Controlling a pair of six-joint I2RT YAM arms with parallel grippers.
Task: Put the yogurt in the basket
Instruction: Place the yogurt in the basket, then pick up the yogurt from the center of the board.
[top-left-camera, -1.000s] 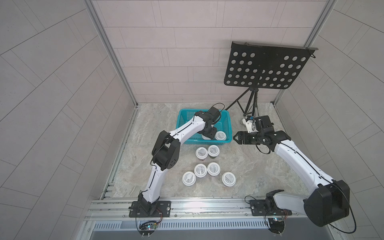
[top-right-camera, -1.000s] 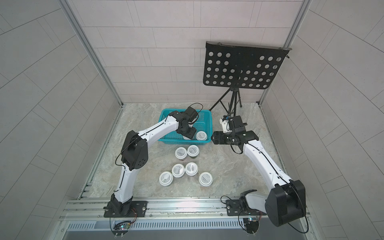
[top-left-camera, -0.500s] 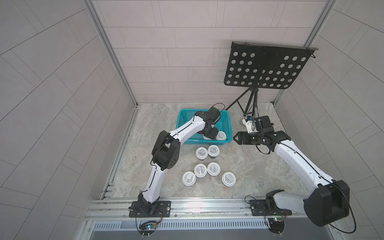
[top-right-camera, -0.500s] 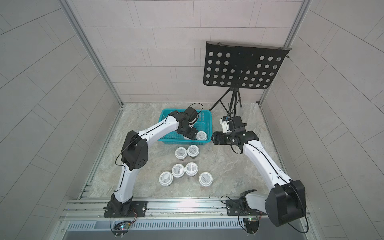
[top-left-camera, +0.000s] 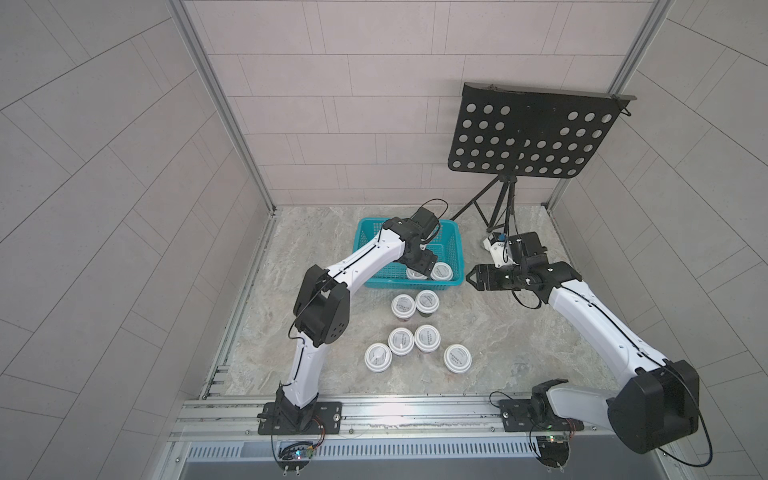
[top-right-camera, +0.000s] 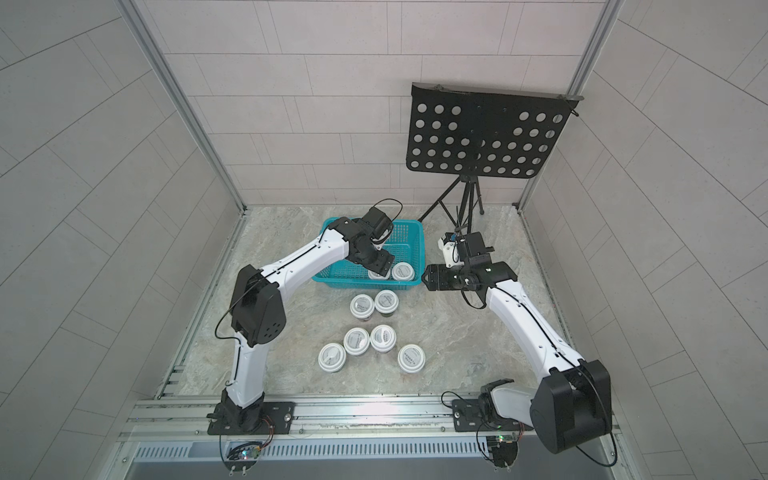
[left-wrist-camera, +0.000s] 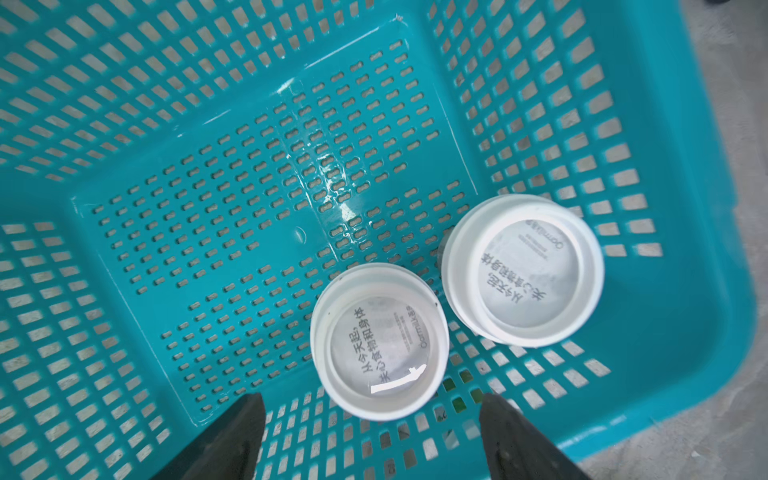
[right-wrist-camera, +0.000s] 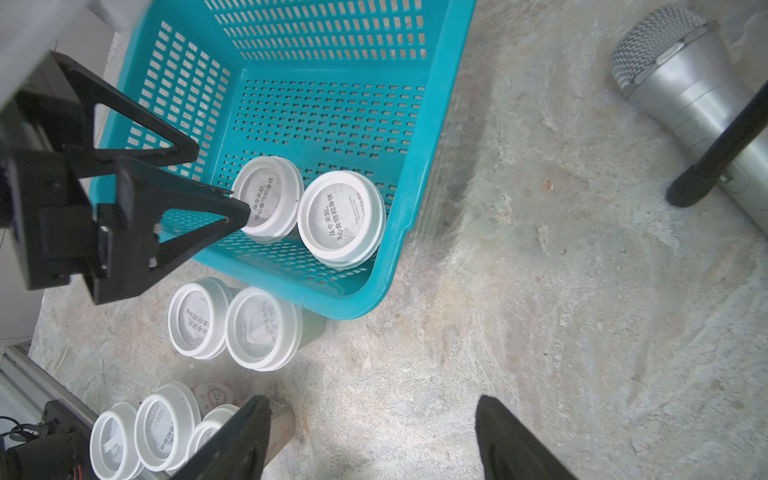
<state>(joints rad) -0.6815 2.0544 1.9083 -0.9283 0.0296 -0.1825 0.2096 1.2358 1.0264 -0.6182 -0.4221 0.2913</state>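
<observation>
Marbled grey tabletop (top-left-camera: 498, 340) carries everything. One yogurt cup (left-wrist-camera: 379, 340) stands upright in the lower right corner of the teal basket (top-left-camera: 411, 286), as both top views show, with a second cup (left-wrist-camera: 523, 270) just beside it. Six more cups (top-left-camera: 427, 338) wait on the table below the basket. Over the first cup hangs the left gripper (left-wrist-camera: 370, 399), its fingers spread clear of the lid, so this looks like a release. It is best to lift straight up, avoiding the neighbouring cup and the mesh wall. Right of the basket, the right gripper (top-left-camera: 470, 278) hovers, spread and empty.
</observation>
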